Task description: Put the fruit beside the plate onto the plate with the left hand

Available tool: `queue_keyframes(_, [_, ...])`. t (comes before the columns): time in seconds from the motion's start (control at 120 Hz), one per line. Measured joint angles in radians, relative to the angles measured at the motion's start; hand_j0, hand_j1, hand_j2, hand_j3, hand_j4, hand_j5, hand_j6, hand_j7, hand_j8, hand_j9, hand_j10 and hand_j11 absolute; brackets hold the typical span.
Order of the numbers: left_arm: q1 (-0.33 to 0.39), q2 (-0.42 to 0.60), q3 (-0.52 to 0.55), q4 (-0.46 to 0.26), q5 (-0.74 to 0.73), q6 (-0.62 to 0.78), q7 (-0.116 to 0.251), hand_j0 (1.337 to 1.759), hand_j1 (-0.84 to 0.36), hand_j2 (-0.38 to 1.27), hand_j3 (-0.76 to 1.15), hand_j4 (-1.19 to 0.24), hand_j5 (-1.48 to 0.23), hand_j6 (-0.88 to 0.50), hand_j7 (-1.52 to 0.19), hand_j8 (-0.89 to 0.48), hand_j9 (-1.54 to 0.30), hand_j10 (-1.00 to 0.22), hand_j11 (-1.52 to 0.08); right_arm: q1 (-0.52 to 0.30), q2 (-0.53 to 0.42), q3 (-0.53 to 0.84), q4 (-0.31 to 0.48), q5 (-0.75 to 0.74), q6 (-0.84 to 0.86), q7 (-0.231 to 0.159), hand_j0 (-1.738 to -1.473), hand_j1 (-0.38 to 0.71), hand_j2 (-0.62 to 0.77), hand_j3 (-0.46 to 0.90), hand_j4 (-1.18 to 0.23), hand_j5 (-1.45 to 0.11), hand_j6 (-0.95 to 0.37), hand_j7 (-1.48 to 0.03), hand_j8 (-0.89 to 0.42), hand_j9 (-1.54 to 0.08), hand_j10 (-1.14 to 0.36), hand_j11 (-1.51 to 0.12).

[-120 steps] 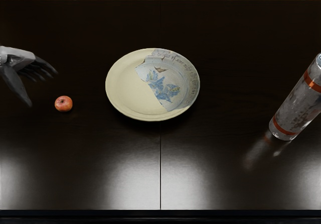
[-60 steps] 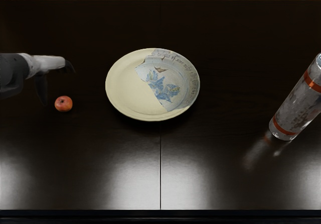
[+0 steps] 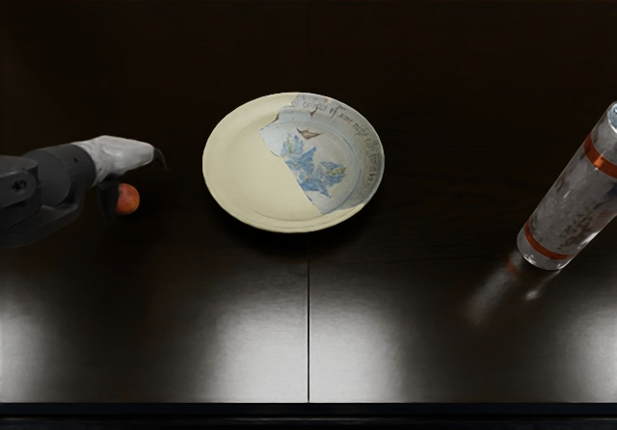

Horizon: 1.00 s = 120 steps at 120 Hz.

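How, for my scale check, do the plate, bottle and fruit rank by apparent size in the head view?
1. plate, clearly largest.
2. bottle, though the picture's right edge cuts it off.
3. fruit, smallest, partly hidden by the left hand.

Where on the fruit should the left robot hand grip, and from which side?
Grip the fruit across its round middle, coming down from above. It is small and round, so a sideways push would likely roll it. The left robot hand is close over it, hiding its left edge; the plate lies to its right.
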<state>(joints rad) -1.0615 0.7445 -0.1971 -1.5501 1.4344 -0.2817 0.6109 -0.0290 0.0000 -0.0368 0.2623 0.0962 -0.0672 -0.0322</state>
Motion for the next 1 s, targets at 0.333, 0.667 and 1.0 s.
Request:
queue_keyframes(0.333, [0.029,-0.064,0.025,0.085,0.068,0.04,0.0,1.658,-0.06,0.07,0.0,-0.34,-0.44,-0.35,-0.44,-0.35,-0.44,-0.34,-0.44,0.0,0.0,-0.001,0.0,0.0,0.0,0.0,-1.658,-0.31,-0.01,0.0,-0.03,-0.04,-0.03,-0.04,-0.03,-0.04,-0.03,-0.04])
queue_keyframes(0.667, [0.041,-0.08,0.043,0.122,0.074,0.054,0.0,1.658,-0.13,0.08,0.0,-0.41,-0.53,-0.41,-0.53,-0.41,-0.53,-0.41,-0.53,0.0,0.0,-0.001,0.0,0.0,0.0,0.0,-1.658,-0.31,-0.01,0.0,-0.03,-0.04,-0.03,-0.04,-0.03,-0.04,-0.03,-0.04])
queue_keyframes(1.0, [0.046,-0.114,0.05,0.173,0.094,0.066,0.0,1.658,-0.16,0.09,0.0,-0.43,-0.56,-0.43,-0.56,-0.43,-0.56,-0.43,-0.56,0.0,0.0,-0.002,0.0,0.0,0.0,0.0,-1.658,-0.31,-0.01,0.0,-0.03,-0.04,-0.03,-0.04,-0.03,-0.04,-0.03,-0.04])
